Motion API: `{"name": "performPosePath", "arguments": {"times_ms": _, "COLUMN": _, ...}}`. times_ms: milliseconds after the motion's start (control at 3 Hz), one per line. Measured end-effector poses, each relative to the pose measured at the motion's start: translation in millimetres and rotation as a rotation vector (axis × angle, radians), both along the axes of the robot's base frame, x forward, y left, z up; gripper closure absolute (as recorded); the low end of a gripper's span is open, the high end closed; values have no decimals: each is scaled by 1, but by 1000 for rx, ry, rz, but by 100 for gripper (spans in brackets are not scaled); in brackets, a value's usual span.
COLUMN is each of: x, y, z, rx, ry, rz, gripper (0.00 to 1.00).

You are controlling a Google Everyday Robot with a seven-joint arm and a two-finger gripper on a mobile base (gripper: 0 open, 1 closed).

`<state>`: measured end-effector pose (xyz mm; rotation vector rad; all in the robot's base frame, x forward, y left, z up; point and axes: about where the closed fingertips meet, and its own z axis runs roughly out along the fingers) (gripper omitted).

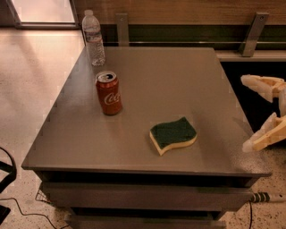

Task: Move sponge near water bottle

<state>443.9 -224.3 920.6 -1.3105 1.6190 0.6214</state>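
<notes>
Camera view: looks down from the front onto a grey table (178, 76) with drawer fronts below its top. Shows the sponge (173, 134) lying flat on the near right part of the top, dark green scrub side up, pale yellow foam showing along its near edge, wavy in outline. Finds nothing touching it.

Places the water bottle (94, 38) upright at the far left corner of the table, white cap on, pale label around its body. Sets a red Coca-Cola can (108, 93) upright between the two, nearer the bottle than the sponge and apart from both. Leaves sponge and water bottle well apart, diagonally across the top.

Shows the gripper (245, 113) at the right edge of the frame, just off the table's right side and to the right of the sponge, not in contact with it. Shows its two pale fingers (263, 86) spread wide, one higher and farther back, one lower near the table's near right corner, with nothing between them: released and empty. Cannot tell whether the lower finger touches the table edge.

Takes in a pale speckled floor (31, 76) at left, a wood-panelled wall (187, 11) behind, and a cable (266, 197) on the floor at lower right.
</notes>
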Motion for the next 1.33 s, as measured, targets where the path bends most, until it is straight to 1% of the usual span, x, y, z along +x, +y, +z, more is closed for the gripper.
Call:
{"name": "performPosePath", "arguments": {"times_ms": 333, "x": 0, "y": 18, "z": -25, "rx": 45, "ry": 5, "rz": -50, "gripper": 0}}
{"name": "performPosePath", "arguments": {"times_ms": 667, "x": -1, "y": 31, "z": -43, "rx": 81, "ry": 10, "rz": -72, "gripper": 0}}
{"name": "performPosePath", "arguments": {"times_ms": 1000, "x": 4, "y": 57, "z": -66, "rx": 99, "ry": 41, "rz": -49, "gripper": 0}}
{"name": "performPosePath", "arguments": {"times_ms": 1333, "x": 12, "y": 80, "z": -81, "rx": 92, "ry": 70, "rz": -13, "gripper": 0}}
